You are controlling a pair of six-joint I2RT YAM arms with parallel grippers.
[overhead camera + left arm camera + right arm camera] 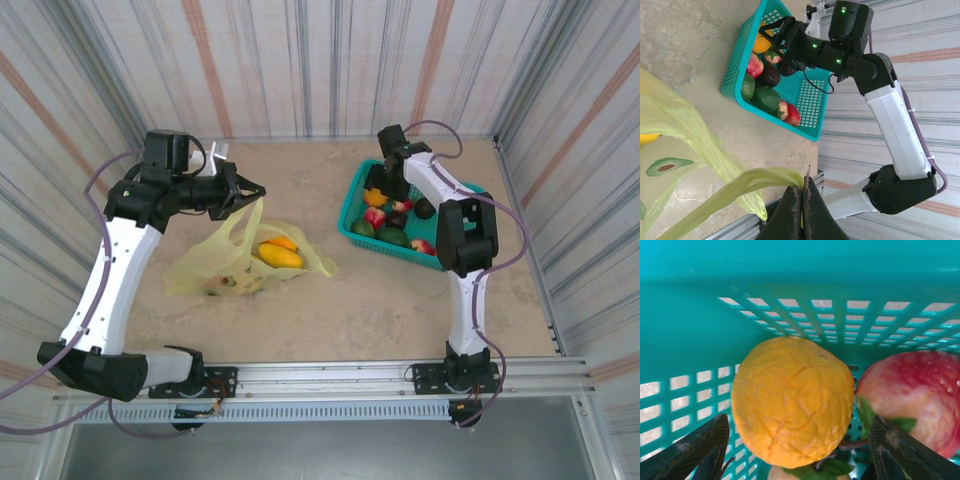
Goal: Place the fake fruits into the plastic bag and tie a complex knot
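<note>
place: lab test cell — enclosed | cues: striped wall panels (300, 60), aluminium mounting rail (330, 372)

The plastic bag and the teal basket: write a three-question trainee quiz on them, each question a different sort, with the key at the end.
1. True or false: the left claw is shut on a handle of the plastic bag.
2. What lies between the open fingers of the right claw? A. nothing; B. an orange-yellow fruit; C. a bag handle.
3. Fill in: the fruits beside the right claw lie in a teal mesh ____.

Key: 1. true; 2. B; 3. basket.
</note>
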